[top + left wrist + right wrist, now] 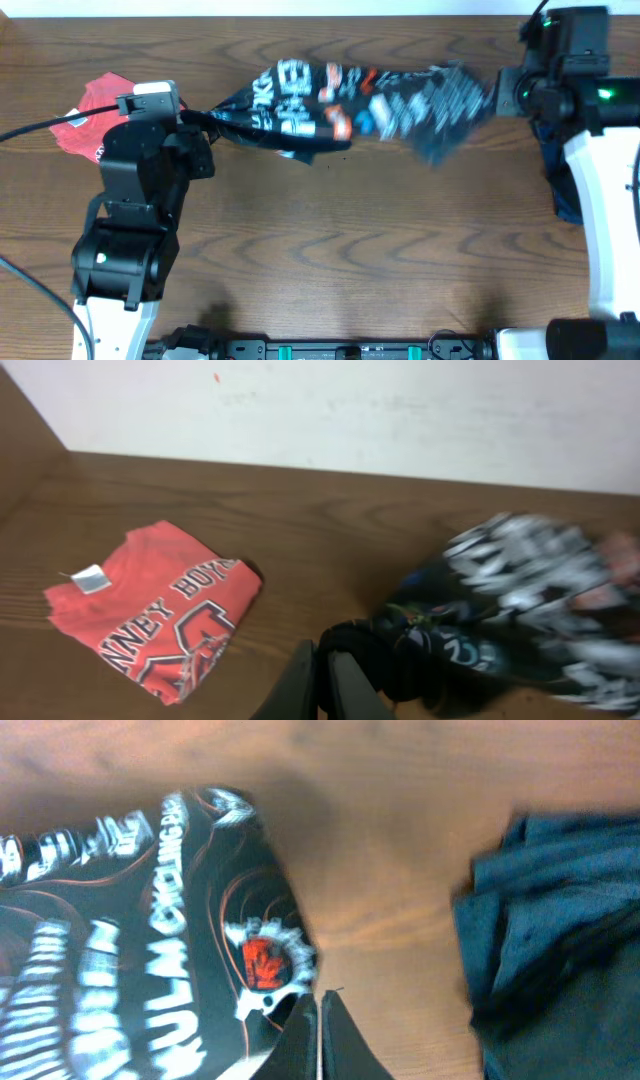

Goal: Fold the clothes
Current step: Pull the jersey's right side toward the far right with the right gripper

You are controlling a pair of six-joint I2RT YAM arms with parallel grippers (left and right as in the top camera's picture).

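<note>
The clothes here are chiefly a black jersey [340, 100] with white lettering, which hangs stretched across the back of the table between both arms. My left gripper [205, 118] is shut on its bunched left end; in the left wrist view the fingers [300, 685] pinch dark fabric, and the jersey [520, 600] trails off to the right. My right gripper [497, 95] is shut at the jersey's right edge. In the right wrist view that gripper [320, 1015] has its jaws pressed together beside the jersey's [150, 950] printed hem.
A folded red tee [90, 120] with dark lettering lies at the back left, beside the left arm; the left wrist view shows the tee [160, 610] flat on the wood. A crumpled navy piece [565, 190] lies under the right arm, with the navy cloth [560, 940] well clear of the right fingers.
</note>
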